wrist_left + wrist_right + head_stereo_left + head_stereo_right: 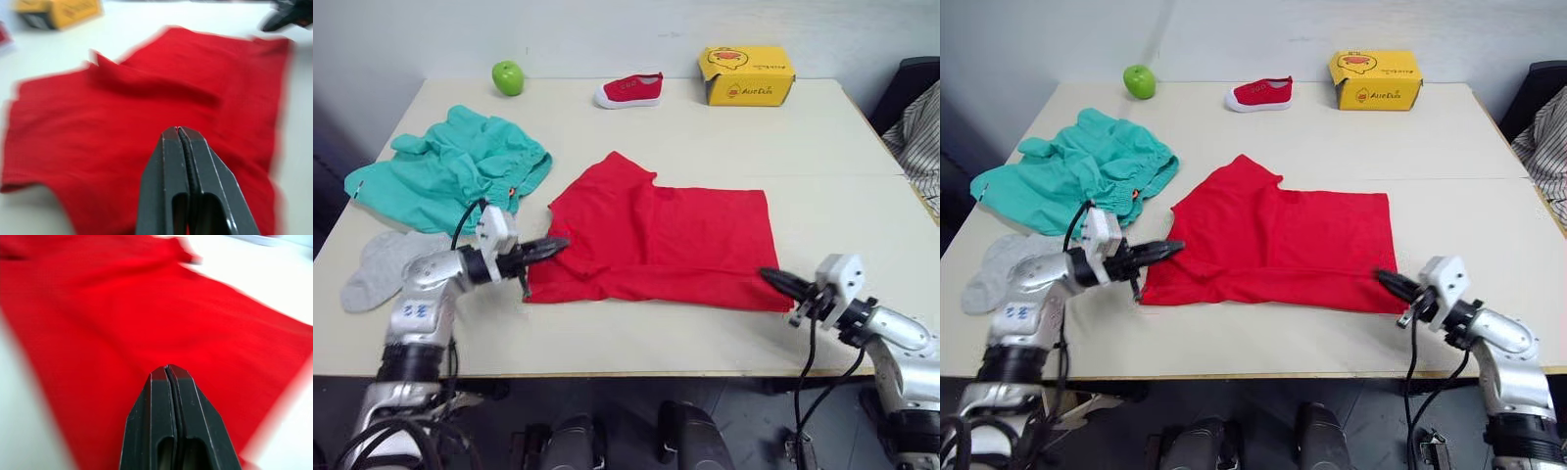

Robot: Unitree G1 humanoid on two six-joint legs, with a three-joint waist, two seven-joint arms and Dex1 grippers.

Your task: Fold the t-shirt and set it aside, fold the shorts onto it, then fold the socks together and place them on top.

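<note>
Pale table [724, 147], and the t-shirt [656, 235] lies mid-table, long axis running left to right. The left gripper [553, 245] sits pinched closed at its left edge, the right gripper [773, 279] pinched closed at its near right corner, a little lower.

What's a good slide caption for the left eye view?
Both grippers, left and right, shut at opposite ends of the t-shirt, with shorts and socks waiting beside it.

The light is bright and even, with soft small shadows on the table [705, 137]. Both head views look sharp except for the blurred arms. Both wrist views look smeared, and the t-shirt [146, 98] has fuzzy edges.
</note>
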